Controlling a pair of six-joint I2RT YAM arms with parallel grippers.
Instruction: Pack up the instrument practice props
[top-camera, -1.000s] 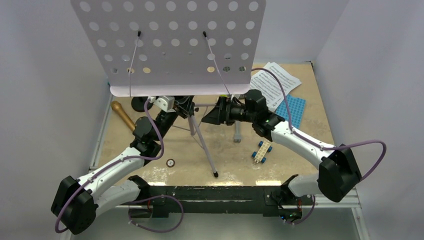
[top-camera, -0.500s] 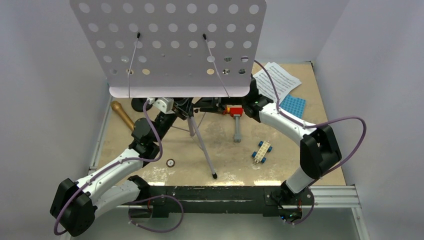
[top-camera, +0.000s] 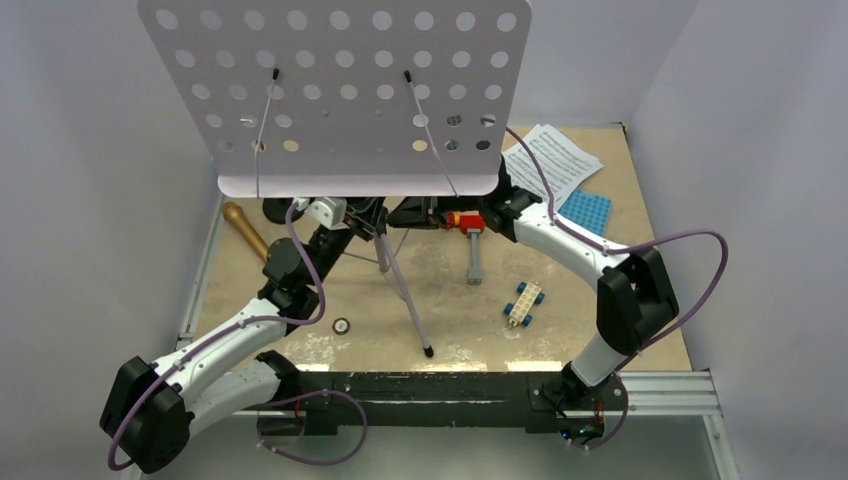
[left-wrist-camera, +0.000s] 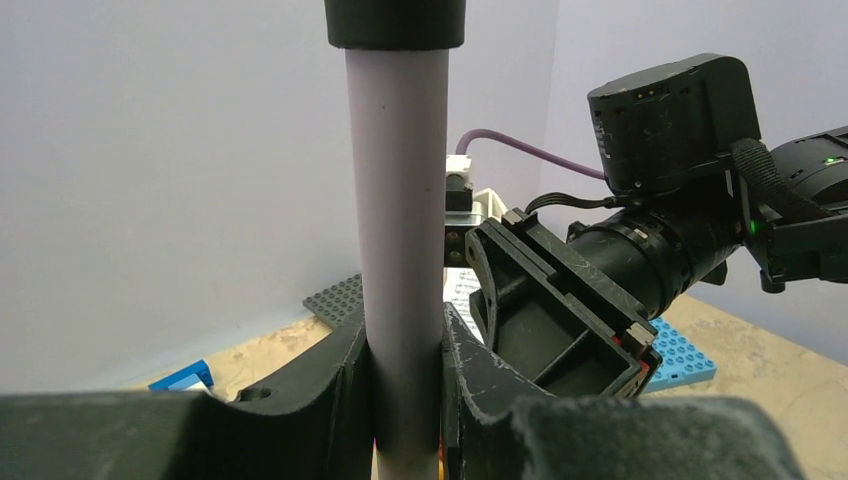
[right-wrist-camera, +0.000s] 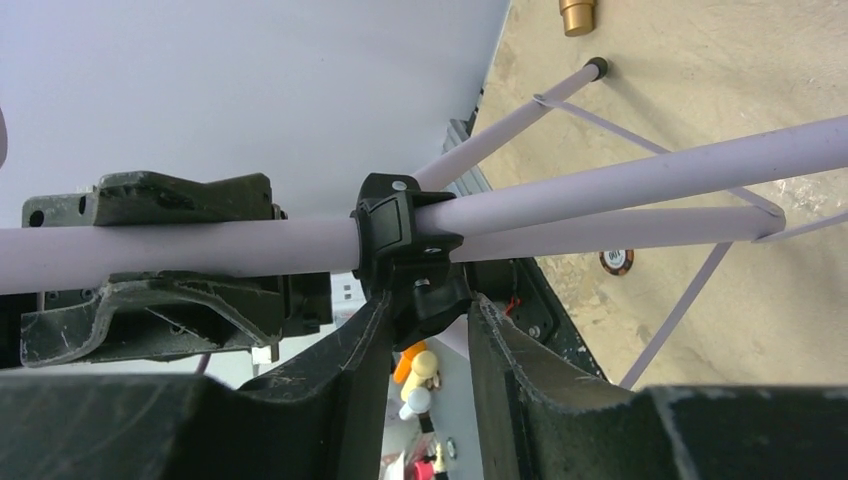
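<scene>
The lilac perforated music stand stands upright at the back on its tripod legs. My left gripper is under the desk, shut on the stand's lilac pole, which fills the gap between its fingers. From the right, my right gripper has its jaws closing onto the knob of the black collar where the legs meet the pole. White sheet-music pages lie back right. The gold-brown microphone lies at the left, beside the black mic stand base.
A red-headed grey hammer lies in the middle, a blue baseplate at the right, and a small brick car nearer the front. A small round disc sits front left. Walls close in the back and sides.
The right arm has swung in from the right to the stand's pole, and its jaws have narrowed onto the black collar knob. The left gripper has kept its hold on the pole.
</scene>
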